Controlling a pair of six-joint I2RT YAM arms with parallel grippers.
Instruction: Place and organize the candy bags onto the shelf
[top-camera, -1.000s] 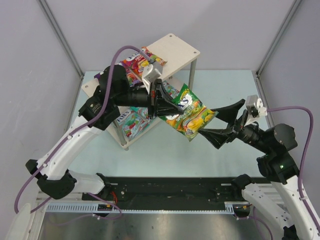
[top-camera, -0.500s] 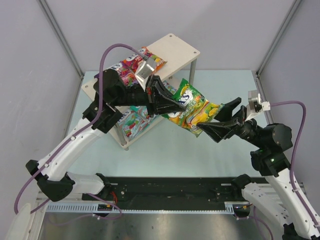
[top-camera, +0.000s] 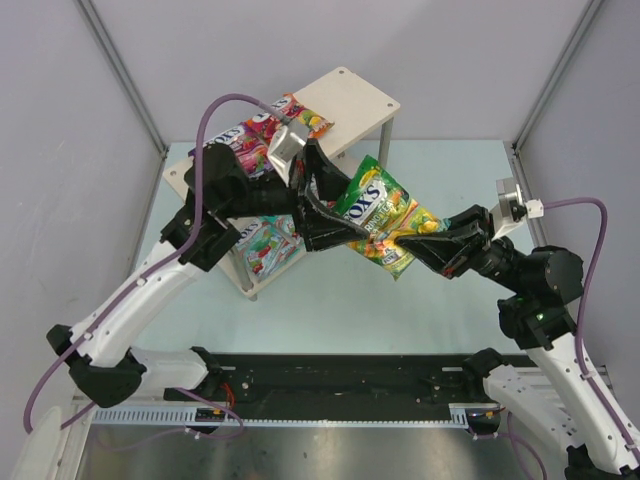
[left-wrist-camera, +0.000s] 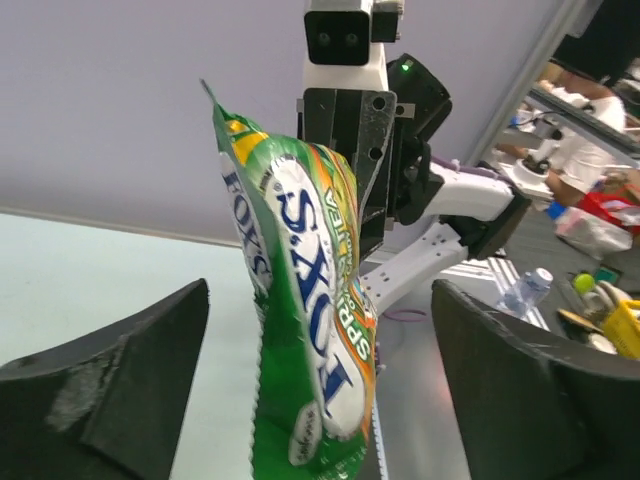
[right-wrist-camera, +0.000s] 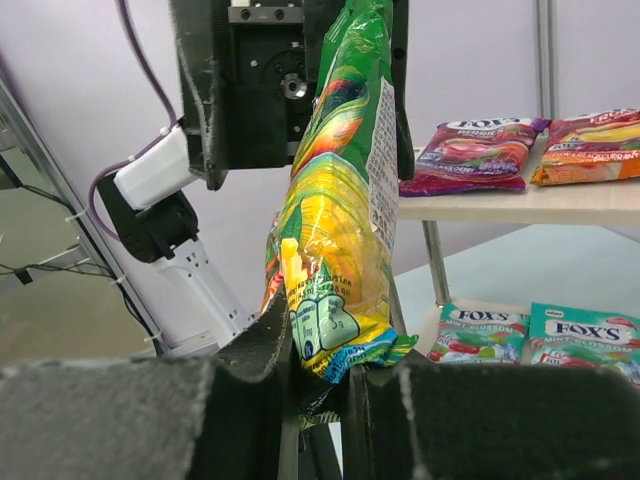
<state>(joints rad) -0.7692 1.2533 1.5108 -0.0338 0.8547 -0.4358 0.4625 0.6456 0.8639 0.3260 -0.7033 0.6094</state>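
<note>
Candy bags (right-wrist-camera: 482, 150), glossy pouches, lie on both tiers of the pale wooden shelf (top-camera: 355, 100); one green-yellow bag (top-camera: 385, 212) hangs midair, pinched by the right pincer (top-camera: 408, 240), left pincer (top-camera: 348, 212) gaping, empty.

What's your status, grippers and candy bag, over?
Left gripper open, straddling the green candy bag. Right gripper shut on its end. Bag midair; left arm between it and the shelf.

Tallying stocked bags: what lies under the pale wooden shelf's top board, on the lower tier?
A glossy teal candy bag and a second teal bag lie flat side by side. The rest is hidden by the pale top board and the left arm.
</note>
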